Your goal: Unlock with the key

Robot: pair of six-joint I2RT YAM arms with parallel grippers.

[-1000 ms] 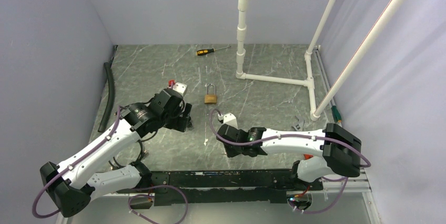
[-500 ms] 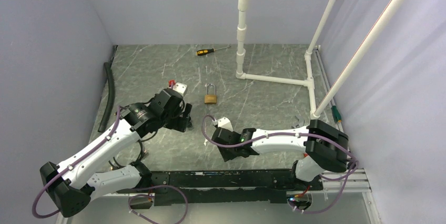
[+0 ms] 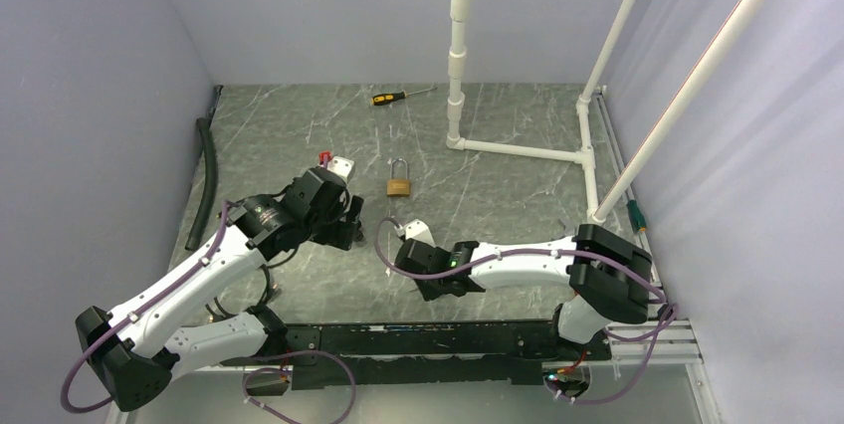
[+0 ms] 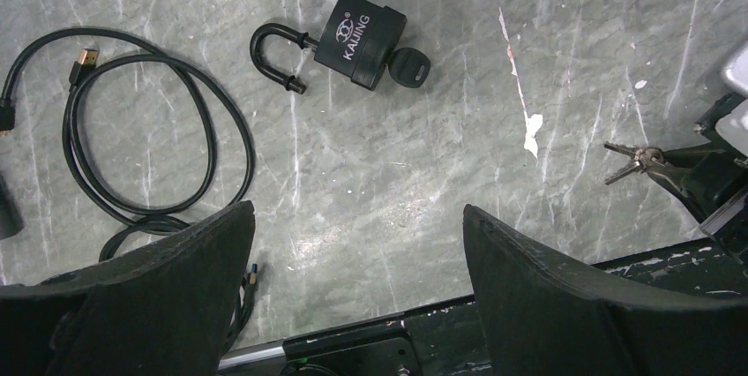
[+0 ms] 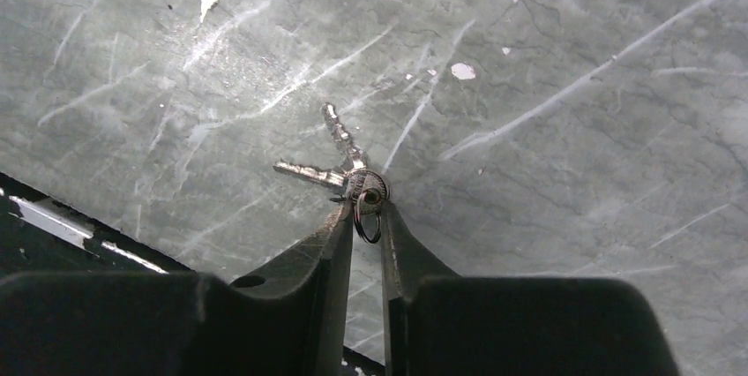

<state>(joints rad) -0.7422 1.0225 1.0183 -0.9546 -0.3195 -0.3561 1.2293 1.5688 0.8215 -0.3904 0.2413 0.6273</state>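
The right gripper (image 5: 367,217) pinched the small silver keys on a ring (image 5: 346,167) at frame centre; the left gripper (image 4: 357,261) hung released (black padlock (image 4: 363,36) upper centre).

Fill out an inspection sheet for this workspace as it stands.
Surface: grey marbled table, scratched, with white chips.
Job's things: black padlock lying flat, shackle sprung open, a key in its keyhole; key bunch on a ring; brass padlock further back.
Clutter: screwdriver near the far edge; black hose along the left wall; green-handled item by the pipe foot.
Grippers: left gripper wide open and empty, above the table near the black padlock; right gripper pinched shut on the key bunch's ring.
Cables: black cable coiled beside the black padlock; purple cable looping along the arms.
Surroundings: white pipe frame back right; plain walls.
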